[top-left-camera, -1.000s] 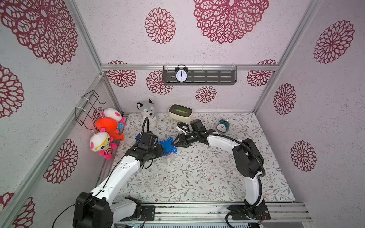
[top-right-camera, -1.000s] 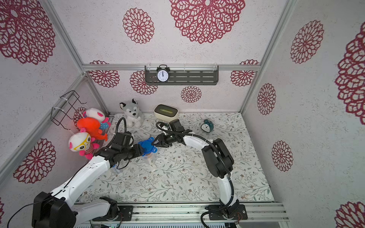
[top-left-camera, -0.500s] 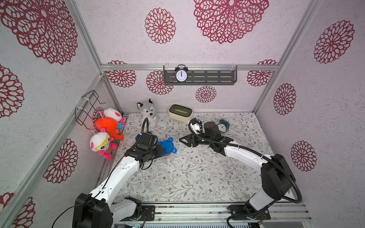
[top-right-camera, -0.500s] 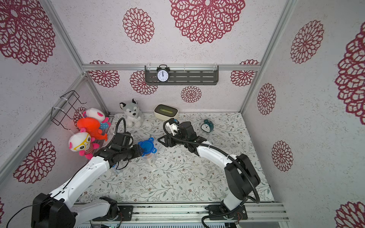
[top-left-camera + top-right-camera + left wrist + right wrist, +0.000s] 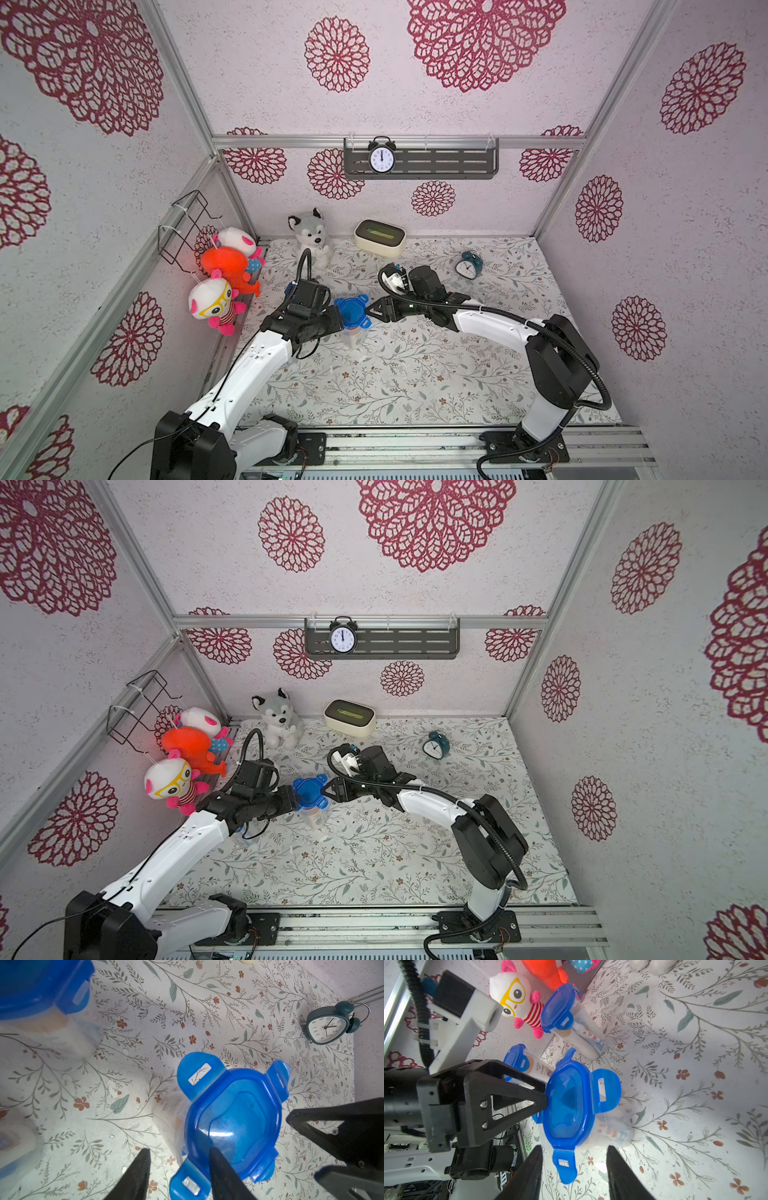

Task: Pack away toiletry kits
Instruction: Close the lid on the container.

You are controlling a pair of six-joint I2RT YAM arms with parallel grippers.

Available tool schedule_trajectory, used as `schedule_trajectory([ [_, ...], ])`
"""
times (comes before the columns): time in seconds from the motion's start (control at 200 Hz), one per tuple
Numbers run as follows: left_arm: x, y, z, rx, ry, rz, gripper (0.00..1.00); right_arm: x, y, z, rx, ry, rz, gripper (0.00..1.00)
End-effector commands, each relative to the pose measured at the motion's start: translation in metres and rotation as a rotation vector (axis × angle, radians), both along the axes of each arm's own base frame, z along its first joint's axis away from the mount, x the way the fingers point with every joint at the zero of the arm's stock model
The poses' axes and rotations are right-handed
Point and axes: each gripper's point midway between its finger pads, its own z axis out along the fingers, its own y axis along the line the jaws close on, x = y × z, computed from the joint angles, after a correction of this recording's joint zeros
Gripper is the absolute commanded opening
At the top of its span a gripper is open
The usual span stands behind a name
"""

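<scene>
A clear cup [image 5: 353, 337] with a blue tabbed lid [image 5: 351, 311] stands upright on the floral mat in both top views. A toothpaste tube [image 5: 610, 1132] shows through its wall. My left gripper [image 5: 338, 318] is at the lid's left edge. In the left wrist view its jaws [image 5: 178, 1157] stand apart, one finger [image 5: 220, 1169] over the lid [image 5: 234, 1118] and the other [image 5: 139, 1172] beside the cup, clear of it. My right gripper [image 5: 369, 310] is open at the lid's right. One lid tab [image 5: 564, 1165] lies untouched between its fingers [image 5: 574, 1159].
Two more lidded cups [image 5: 560, 1009] [image 5: 517, 1059] stand by the left wall behind my left arm. A teal alarm clock [image 5: 469, 264], a cream tissue box [image 5: 379, 237] and a husky plush [image 5: 309, 235] sit at the back. Plush toys [image 5: 224, 274] hang on the left wall.
My right gripper drew back from the lid toward the back right half a second ago and has now returned to the lid's right edge. The left arm has not moved.
</scene>
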Motion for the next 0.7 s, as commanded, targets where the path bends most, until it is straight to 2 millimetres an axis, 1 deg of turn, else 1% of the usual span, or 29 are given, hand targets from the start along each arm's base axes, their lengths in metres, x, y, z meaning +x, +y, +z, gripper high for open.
schedule_trajectory([
  [0.0, -0.001, 0.003, 0.001, 0.009, 0.005, 0.008, 0.49, 0.018, -0.003, 0.022, 0.012, -0.054, -0.074, 0.53],
  [0.1, 0.000, 0.001, 0.003, 0.001, -0.005, 0.008, 0.49, 0.021, 0.004, 0.020, 0.008, -0.031, -0.062, 0.52],
  [0.205, 0.000, 0.001, 0.007, -0.009, -0.016, 0.009, 0.49, 0.023, 0.011, 0.020, 0.025, -0.002, -0.051, 0.48],
  [0.3, 0.000, 0.000, 0.010, -0.015, -0.026, 0.012, 0.49, 0.028, 0.011, 0.022, 0.020, -0.013, -0.065, 0.48],
  [0.35, 0.001, 0.000, 0.011, -0.020, -0.029, 0.011, 0.49, 0.032, 0.009, 0.024, 0.010, -0.032, -0.088, 0.49],
  [0.5, 0.001, -0.001, 0.011, -0.026, -0.030, 0.013, 0.49, 0.042, 0.007, 0.023, -0.036, -0.068, -0.114, 0.57],
  [0.696, 0.002, -0.002, 0.013, -0.030, -0.038, 0.009, 0.49, 0.050, 0.011, 0.022, -0.059, -0.094, -0.109, 0.59],
])
